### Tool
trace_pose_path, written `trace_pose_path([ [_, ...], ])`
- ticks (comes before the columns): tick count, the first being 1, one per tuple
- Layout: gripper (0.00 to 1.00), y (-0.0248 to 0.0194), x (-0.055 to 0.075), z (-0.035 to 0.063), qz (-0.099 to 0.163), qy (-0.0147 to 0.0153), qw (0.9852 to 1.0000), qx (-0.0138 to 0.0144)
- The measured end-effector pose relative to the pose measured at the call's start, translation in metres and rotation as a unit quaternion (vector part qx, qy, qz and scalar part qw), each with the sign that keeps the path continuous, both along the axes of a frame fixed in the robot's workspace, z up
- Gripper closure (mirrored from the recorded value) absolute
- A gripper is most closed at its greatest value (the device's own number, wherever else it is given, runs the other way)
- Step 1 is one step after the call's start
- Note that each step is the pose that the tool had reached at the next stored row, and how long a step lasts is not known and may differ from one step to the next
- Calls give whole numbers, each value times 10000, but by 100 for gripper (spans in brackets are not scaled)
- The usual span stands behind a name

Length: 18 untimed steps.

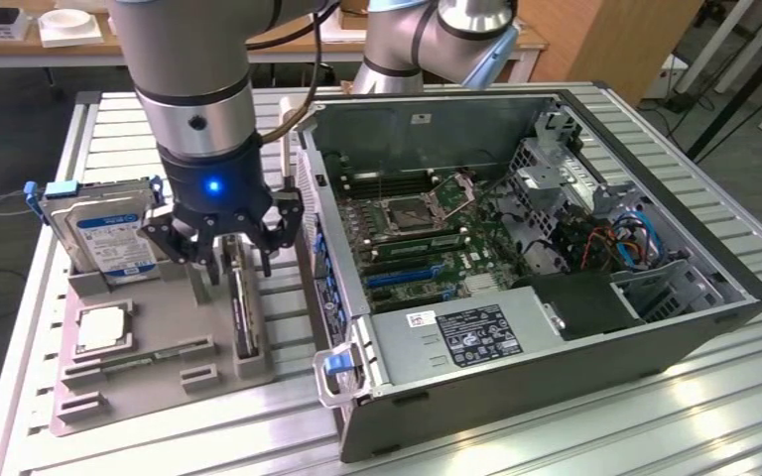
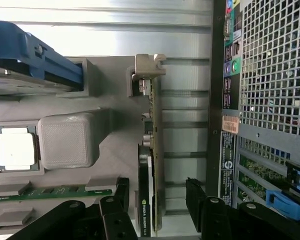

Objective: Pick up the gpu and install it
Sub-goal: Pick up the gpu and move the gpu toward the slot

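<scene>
Hanging from the arm [image 1: 195,89] over the grey tray [image 1: 143,407], the tool [image 1: 229,253] shows in the exterior view with its fingers spread wide, 1 on each side of the gpu [image 1: 245,317]. The gpu stands on its long edge in a slot of the tray, upright, with its upper end between the fingers. On the exterior view's left of it, a hard drive [image 1: 103,228] stands upright in the same tray, and a cpu [image 1: 100,329] and a memory stick [image 1: 156,359] lie flat nearer the camera. The tray sits on the slatted metal worktop [image 1: 195,451], just beside the open case [image 1: 554,382], which lies on the exterior view's right with its board exposed.

Seen from the wrist view, the gpu [image 2: 150,180] appears edge-on, its silver bracket [image 2: 149,67] at the far end, seated in the tray [image 2: 115,100]. The tool [image 2: 157,200] straddles the card: both black fingers [image 2: 122,192] flank it with a gap on each side, so nothing is clamped. The card sits closer to 1 finger than to the other. The cpu [image 2: 15,150], the memory stick [image 2: 50,192] and the hard drive's blue rail [image 2: 35,55] lie on 1 side of the gpu, and the case's mesh wall [image 2: 275,65] on the other.
</scene>
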<state>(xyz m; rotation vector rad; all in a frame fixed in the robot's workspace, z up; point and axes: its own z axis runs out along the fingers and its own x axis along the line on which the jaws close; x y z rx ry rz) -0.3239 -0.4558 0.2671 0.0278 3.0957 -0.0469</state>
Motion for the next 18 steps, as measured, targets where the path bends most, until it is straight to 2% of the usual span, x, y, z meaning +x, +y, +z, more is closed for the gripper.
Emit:
trace_pose_path([
  [4, 42, 5, -35, -44, 108, -1, 9999, 1],
  [18, 42, 5, -52, -163, 193, 0, 9998, 6],
])
